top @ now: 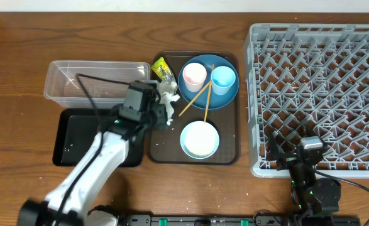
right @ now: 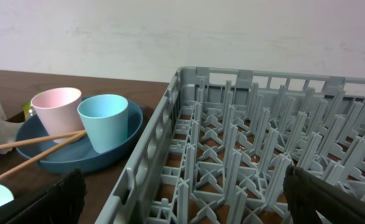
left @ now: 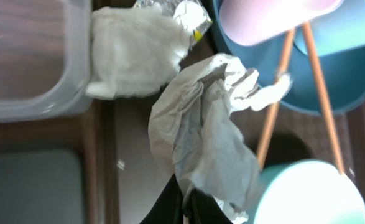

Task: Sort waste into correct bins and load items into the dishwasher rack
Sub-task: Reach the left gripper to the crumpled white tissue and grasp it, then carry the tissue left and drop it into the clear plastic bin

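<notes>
1. Your dishwasher rack is plain light grey all over, pegs included.
2. The plate is deep blue; on it you see a pale pink cup and a light-blue cup.
3. The bowl is white inside, with a pale turquoise edge.
4. The chopsticks are light tan wood.
5. The tissue is white with grey creases.
6. The wrapper is yellow-green with dark print.
7. The tub is clear; the bin tray is black.
8. The serving tray is dark brown with a few white specks.
9. The table is mid-brown wood grain.
</notes>
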Robot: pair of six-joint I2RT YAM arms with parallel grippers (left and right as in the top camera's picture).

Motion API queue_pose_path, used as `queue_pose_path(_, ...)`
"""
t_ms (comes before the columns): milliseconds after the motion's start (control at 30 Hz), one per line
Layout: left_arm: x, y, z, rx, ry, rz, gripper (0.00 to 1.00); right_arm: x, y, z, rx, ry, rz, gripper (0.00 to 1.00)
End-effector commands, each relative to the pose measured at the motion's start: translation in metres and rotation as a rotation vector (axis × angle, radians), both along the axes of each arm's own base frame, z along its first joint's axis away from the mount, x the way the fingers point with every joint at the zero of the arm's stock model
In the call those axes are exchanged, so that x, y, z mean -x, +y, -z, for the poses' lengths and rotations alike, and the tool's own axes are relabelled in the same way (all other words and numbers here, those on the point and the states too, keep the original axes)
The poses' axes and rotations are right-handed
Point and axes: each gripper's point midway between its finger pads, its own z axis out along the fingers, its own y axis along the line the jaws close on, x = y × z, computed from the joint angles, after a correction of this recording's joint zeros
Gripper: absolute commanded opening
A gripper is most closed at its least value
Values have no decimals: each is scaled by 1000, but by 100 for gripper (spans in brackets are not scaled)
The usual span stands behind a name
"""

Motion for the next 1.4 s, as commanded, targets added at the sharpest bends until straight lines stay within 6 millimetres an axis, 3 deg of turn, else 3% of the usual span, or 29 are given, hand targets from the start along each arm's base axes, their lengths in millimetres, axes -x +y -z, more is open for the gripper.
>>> queue_pose_path(0,8,3,-21,4,-26,0,6,1,2,0,-7,-1,-9,99)
queue_pose_path(200,32,11,-31,-6,3,0,6,1,2,0,-7,0,-9,99)
queue_pose_path(400,36,12,-35,2,0,-10,6,1,2,0,-7,0,-9,99)
queue_pose_path(533,26,9,-43,33,-44,-31,6,0,2,0,-7,0,-9,99)
queue_pose_path(667,0,8,-65,61,-174,-54,6,1,2,0,-7,-1,-9,99)
queue_pose_path(833,-32,51,-86,-24,-321,-231,6,1,2,0,-7,-1,-9,99)
queue_pose_path(900,-40,75,-92,-72,-360,-321,6,0,2,0,-7,0,-9,99)
queue_pose_path(1033,-52,106,-98,-93,-400,-418,6,1,2,0,-7,0,-9,99)
queue_pose_path(1200,-65,128,-87,-108,-393,-481,6,0,2,0,-7,0,-9,99)
queue_pose_path(1367,-80,144,-58,-134,-344,-517,7,1,2,0,-7,0,-9,99)
